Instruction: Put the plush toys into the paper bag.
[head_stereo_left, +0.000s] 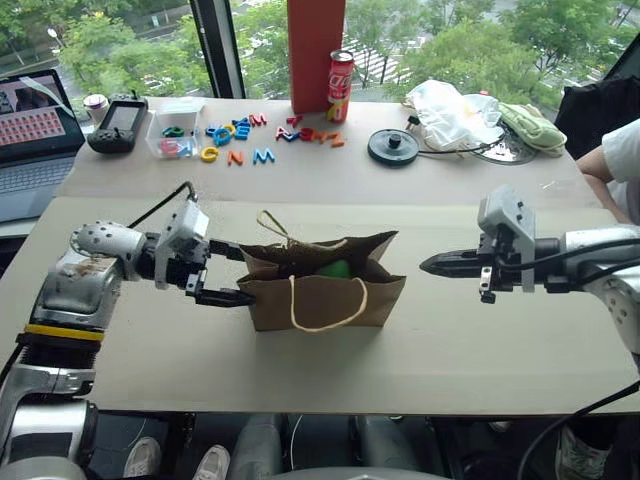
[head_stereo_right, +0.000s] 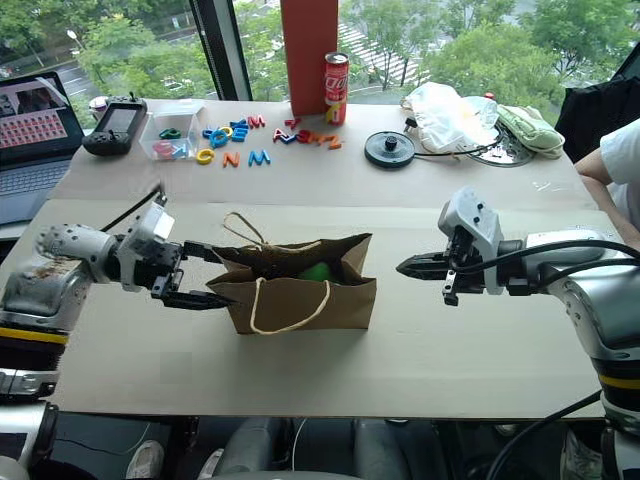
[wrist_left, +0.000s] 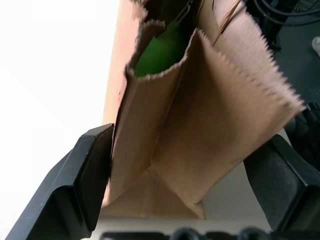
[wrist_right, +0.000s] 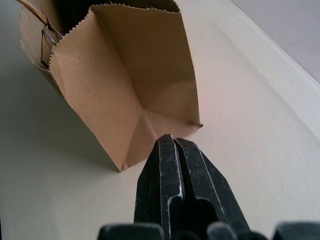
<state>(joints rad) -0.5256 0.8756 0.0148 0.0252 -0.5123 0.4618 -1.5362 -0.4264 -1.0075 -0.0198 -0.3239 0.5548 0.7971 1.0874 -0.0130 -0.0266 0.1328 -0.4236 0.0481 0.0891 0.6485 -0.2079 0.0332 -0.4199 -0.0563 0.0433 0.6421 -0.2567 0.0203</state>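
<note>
While the paper bag (head_stereo_left: 322, 283) stands upright mid-worktop (head_stereo_left: 480, 350) with its mouth open, you can already spot the green plush (head_stereo_left: 336, 268) sitting down inside it. Can't tell from here whether the red chili one is in there too.

The left gripper (head_stereo_left: 222, 276) sits at the bag's left end with its fingers (wrist_left: 82, 182) spread wide on either side of the folded side panel, not pinching it, so I'd say it's let go of the bag. The right gripper (head_stereo_left: 438, 264) hangs off the bag's right end, apart from it, fingers clenched on nothing.

Room-wise it's easy: bare worktop all around the bag, and the plastic letters (head_stereo_left: 240, 135), soda can (head_stereo_left: 340, 86) and white plastic bag (head_stereo_left: 450, 110) are well back by the window. Only real snag looks like the loop handle (head_stereo_left: 325, 305) and the bag's floppy top edge.
</note>
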